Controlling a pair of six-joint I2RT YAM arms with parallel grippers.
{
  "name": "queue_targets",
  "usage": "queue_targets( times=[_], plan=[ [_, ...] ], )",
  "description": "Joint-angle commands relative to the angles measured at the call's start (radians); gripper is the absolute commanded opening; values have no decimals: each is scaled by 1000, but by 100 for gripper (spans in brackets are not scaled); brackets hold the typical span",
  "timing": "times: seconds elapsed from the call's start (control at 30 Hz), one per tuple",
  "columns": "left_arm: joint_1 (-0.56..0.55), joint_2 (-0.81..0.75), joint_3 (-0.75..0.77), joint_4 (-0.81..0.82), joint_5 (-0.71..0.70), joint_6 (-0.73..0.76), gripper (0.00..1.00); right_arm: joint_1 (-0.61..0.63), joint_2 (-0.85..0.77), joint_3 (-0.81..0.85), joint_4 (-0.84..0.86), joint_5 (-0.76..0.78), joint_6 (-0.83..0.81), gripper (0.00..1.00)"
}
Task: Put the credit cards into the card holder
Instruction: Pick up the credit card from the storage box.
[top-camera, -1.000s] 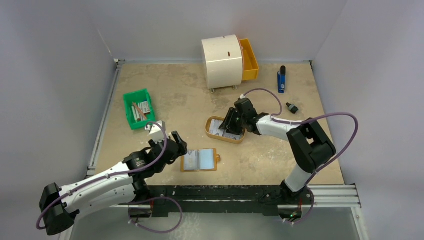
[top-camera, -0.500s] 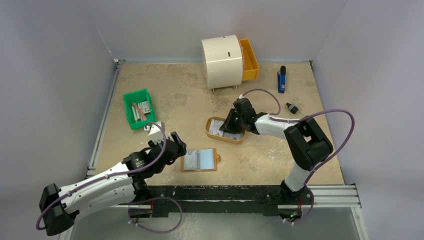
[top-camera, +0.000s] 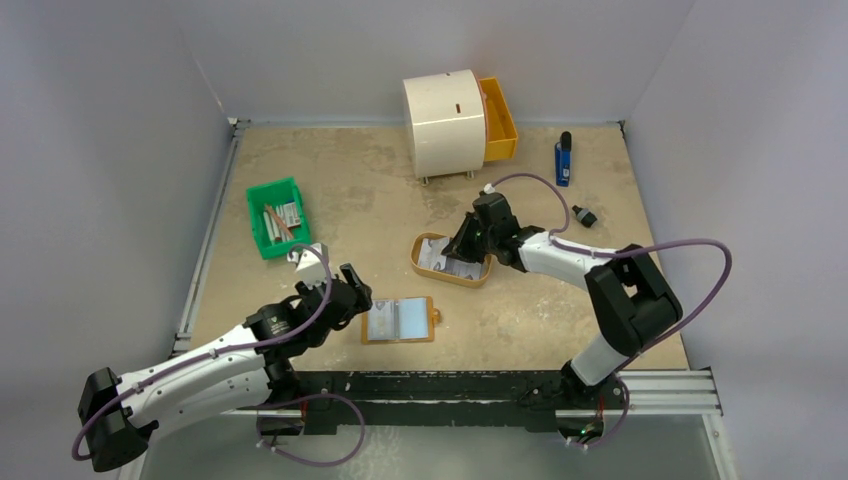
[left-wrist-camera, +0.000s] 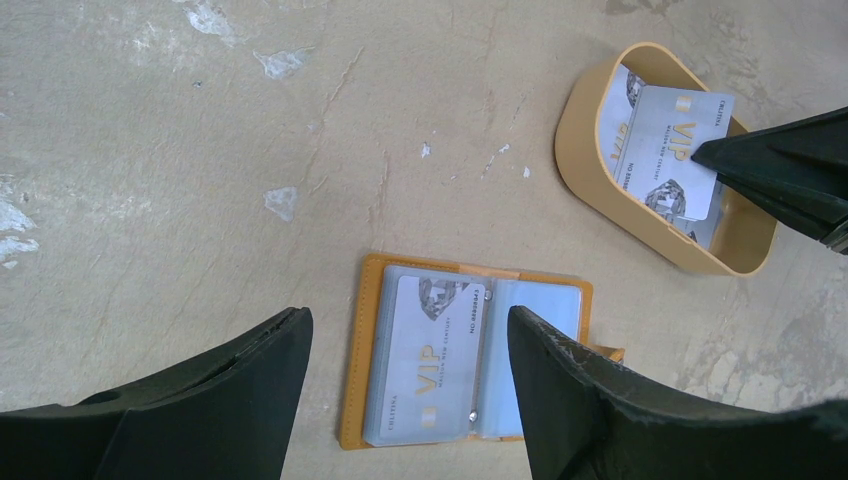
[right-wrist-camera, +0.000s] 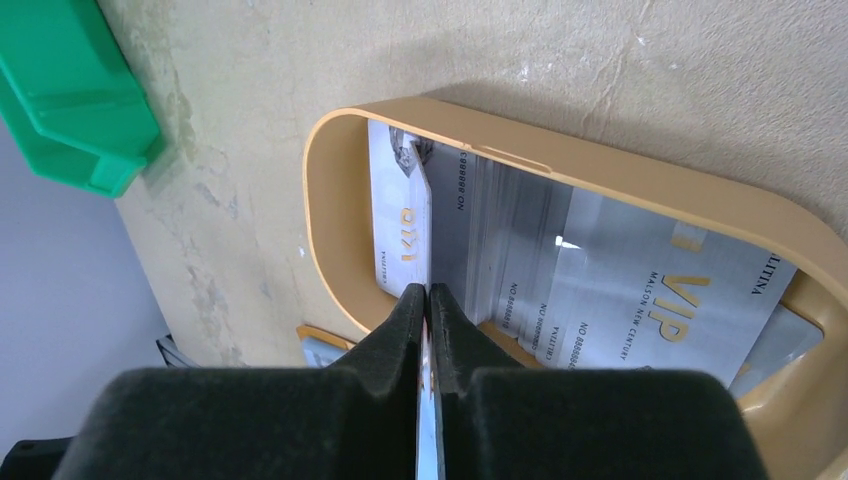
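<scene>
The card holder (top-camera: 400, 320) (left-wrist-camera: 470, 365) lies open flat on the table, with one credit card (left-wrist-camera: 435, 360) in its left clear sleeve. Several more credit cards (right-wrist-camera: 620, 280) (left-wrist-camera: 665, 150) lie stacked in an oval tan tray (top-camera: 416, 258) (right-wrist-camera: 330, 200). My right gripper (top-camera: 462, 245) (right-wrist-camera: 428, 290) reaches into the tray and is shut on the edge of one card (right-wrist-camera: 400, 235), which stands tilted up on its side. Just left of the holder, my left gripper (top-camera: 355, 290) (left-wrist-camera: 408, 318) hovers open and holds nothing.
A green bin (top-camera: 275, 215) with sticks sits at the left. A white cabinet (top-camera: 445, 122) with an open orange drawer (top-camera: 498, 120) stands at the back. A blue object (top-camera: 563, 160) and a small black object (top-camera: 584, 216) lie at the right.
My right gripper has closed on a card in the tray, and its arm has shifted slightly. The left gripper has barely moved.
</scene>
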Motion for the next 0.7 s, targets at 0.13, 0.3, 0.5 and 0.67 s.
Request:
queue_targets(
  times=[0.13, 0.3, 0.5, 0.67],
  plan=[
    [-2, -13, 8, 0, -20, -14, 70, -3, -45, -12, 4, -6, 19, 1],
    [-2, -10, 4, 1, -16, -18, 70, -3, -32, -10, 7, -19, 23, 1],
    [-1, -9, -5, 5, -12, -22, 70, -4, 22, -5, 6, -35, 36, 4],
    [-1, -8, -5, 3, -9, -23, 70, -4, 68, 24, -4, -40, 31, 17]
  ],
)
